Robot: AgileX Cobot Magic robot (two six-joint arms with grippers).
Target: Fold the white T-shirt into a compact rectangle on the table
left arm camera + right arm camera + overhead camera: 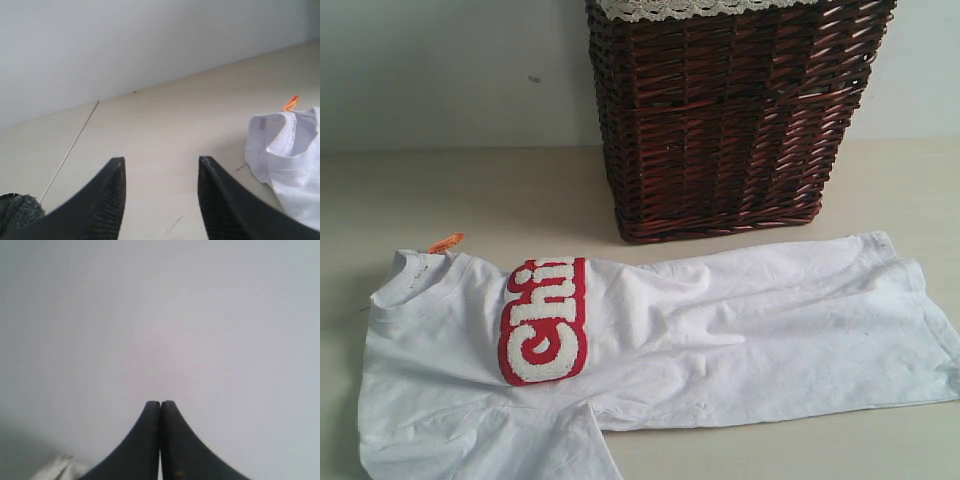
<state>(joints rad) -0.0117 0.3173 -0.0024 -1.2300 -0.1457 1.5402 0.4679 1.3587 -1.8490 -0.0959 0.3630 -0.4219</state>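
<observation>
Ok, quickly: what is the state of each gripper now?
Left gripper: open, holding nothing.
Right gripper: closed, holding nothing.

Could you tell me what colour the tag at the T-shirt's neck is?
The tag is orange, clearest in the exterior view.

A dark brown wicker basket (730, 120) stands before a plain pale wall (450, 70).

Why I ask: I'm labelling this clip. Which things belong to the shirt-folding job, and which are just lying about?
For the job:
white T-shirt
table
left gripper, open
right gripper, shut and empty

Lying about:
wicker basket, standing on the table beyond the shirt
</observation>
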